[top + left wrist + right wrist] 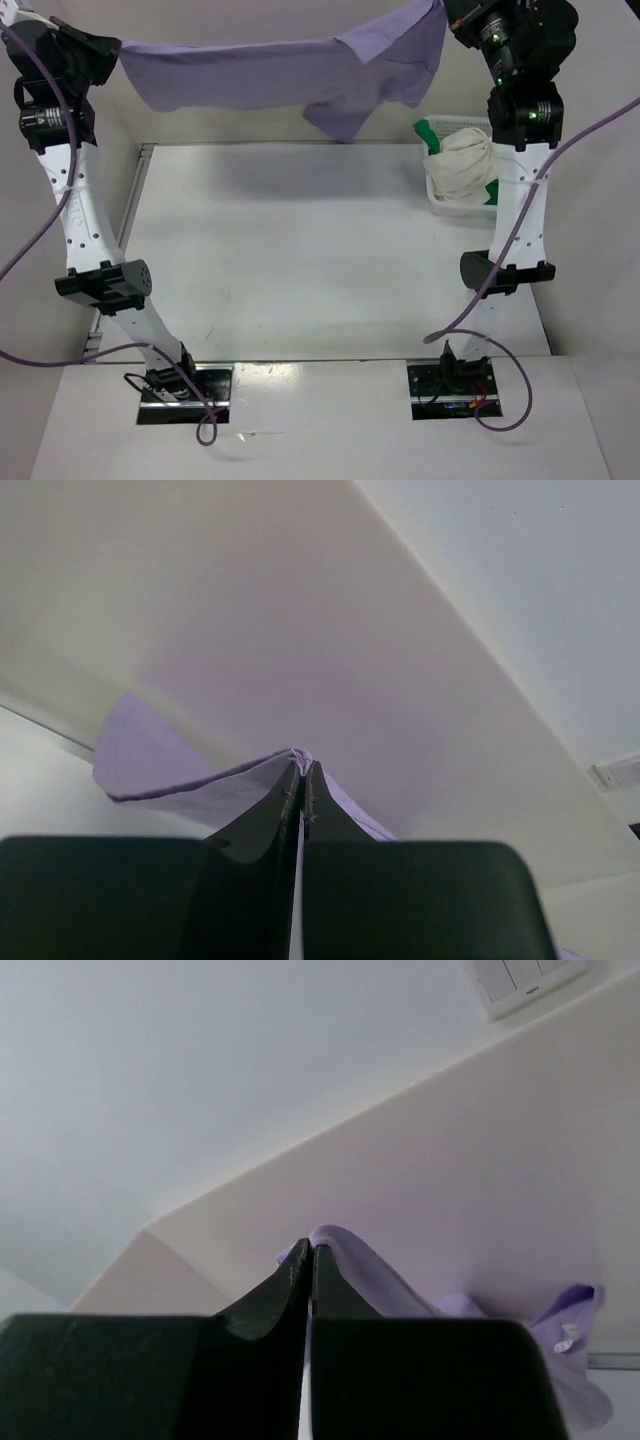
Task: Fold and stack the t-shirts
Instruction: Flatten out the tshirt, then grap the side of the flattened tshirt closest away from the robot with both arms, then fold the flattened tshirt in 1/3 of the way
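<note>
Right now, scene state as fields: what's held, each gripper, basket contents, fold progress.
held item: lavender t-shirt, stretched in the air between both arms, sagging in the middle
left gripper: shut on one end of the shirt
right gripper: shut on the other end
basket: far right of the table, holds the bunched cream t-shirt and green t-shirt
fold progress: nothing folded or stacked yet

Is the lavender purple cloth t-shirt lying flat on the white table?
No, the lavender purple cloth t-shirt hangs in the air above the white table, stretched between the left gripper and the right gripper.
</note>
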Controlling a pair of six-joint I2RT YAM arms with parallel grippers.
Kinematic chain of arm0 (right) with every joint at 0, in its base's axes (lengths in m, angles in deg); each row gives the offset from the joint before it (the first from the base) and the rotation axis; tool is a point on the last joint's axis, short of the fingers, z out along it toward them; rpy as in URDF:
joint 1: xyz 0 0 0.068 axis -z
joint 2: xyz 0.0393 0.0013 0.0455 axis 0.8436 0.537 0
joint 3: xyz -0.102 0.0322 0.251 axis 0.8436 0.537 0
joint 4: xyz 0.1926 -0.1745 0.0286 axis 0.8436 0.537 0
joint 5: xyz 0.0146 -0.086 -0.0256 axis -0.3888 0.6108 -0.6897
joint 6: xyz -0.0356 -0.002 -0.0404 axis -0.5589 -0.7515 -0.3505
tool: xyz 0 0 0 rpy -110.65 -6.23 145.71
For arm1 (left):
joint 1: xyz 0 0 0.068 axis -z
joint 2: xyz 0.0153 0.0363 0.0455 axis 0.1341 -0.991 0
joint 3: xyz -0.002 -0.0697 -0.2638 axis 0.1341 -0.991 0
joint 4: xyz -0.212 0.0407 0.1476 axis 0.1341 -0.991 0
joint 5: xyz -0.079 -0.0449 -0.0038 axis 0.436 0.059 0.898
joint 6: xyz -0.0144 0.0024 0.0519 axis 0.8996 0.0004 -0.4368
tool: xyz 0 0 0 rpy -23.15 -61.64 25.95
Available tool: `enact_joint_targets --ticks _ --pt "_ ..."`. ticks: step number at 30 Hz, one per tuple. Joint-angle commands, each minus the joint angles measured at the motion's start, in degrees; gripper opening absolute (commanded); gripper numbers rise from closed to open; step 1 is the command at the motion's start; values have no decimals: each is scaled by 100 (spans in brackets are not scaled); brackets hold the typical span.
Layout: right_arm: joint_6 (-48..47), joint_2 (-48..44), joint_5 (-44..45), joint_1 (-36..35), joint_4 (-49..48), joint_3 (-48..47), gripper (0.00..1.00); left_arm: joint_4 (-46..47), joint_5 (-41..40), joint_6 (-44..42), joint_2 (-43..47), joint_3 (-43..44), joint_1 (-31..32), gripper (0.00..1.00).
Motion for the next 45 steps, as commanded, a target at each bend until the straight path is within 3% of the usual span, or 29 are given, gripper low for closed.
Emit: enact_joint_targets --ticks 1,3,4,7,8,10,11,15,18,21,30,32,36,45 --pt "-118 -448 -51 60 -115 716 0 92 -10 71 37 -283 -23 0" --pt "-277 -773 -51 60 -53 1376 0 92 -62 -86 203 -616 -23 0" --pt "-356 -992 1 60 -52 2389 0 92 -115 -87 300 -836 -23 0" --pt "-540 -2222 55 60 -797 4977 0 469 -247 -306 941 -2345 -23 0" --pt "-619 -2756 133 60 -852 5540 0 618 -369 -359 1334 -3263 -23 0" --pt "-620 -3390 265 60 -905 7522 0 794 -492 -508 1888 -4652 -23 0" --pt "-620 -3568 266 60 -905 7532 0 795 -546 -509 2031 -4661 -23 0" --pt "-471 -4244 -181 60 -625 9617 0 848 -467 -570 2577 -6904 -23 0" --pt "-348 -4518 -323 60 -256 10464 0 848 -467 -570 2911 -7840 -84 0" --pt "-207 -4650 -577 60 411 10870 0 700 -265 -631 3270 -8807 -269 0" --pt "-48 -5046 -1132 60 1678 11400 0 -128 -186 -755 3957 -9539 -322 0" --pt "-49 -5046 -1132 60 1679 11347 0 -128 -133 -755 3879 -9373 -322 0" --pt "363 -4731 -1307 60 548 11154 0 -23 -169 -816 3519 -8995 -322 0" --pt "197 -2306 -930 60 -184 8818 0 645 166 -342 2210 -8160 -322 0"
